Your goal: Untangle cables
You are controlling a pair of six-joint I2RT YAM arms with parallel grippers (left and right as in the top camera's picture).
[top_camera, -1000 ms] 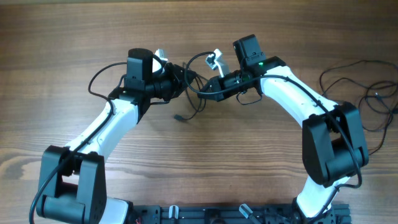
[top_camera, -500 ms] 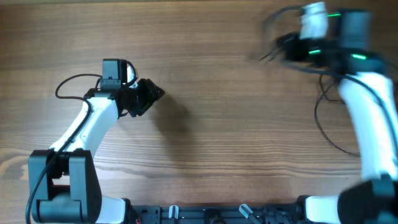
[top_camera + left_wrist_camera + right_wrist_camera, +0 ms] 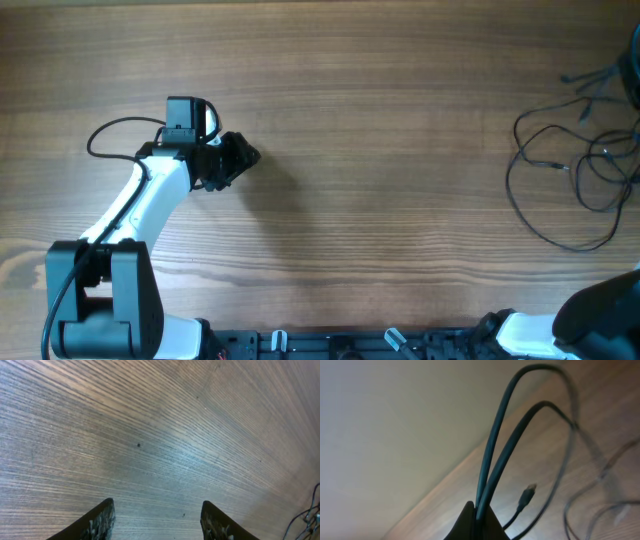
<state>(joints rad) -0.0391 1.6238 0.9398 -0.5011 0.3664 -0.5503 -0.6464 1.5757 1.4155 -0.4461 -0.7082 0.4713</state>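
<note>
A loose tangle of thin black cables lies at the table's far right, and a bit of it shows in the left wrist view. My left gripper is open and empty over bare wood at the left, far from the cables, with its fingertips apart. My right gripper is shut on a doubled strand of dark cable that loops up out of its fingers. A small plug end hangs just beside it. The right gripper itself is partly outside the overhead view.
The wooden table's pale far edge lies close behind the right gripper. More cable strands lie to its right. The right arm's base is at the bottom right corner. A dark blur sits at the right edge.
Both arms left the middle. The right arm swung far right with the cable and mostly out of the overhead view. The left arm pulled back left and has stayed still since.
</note>
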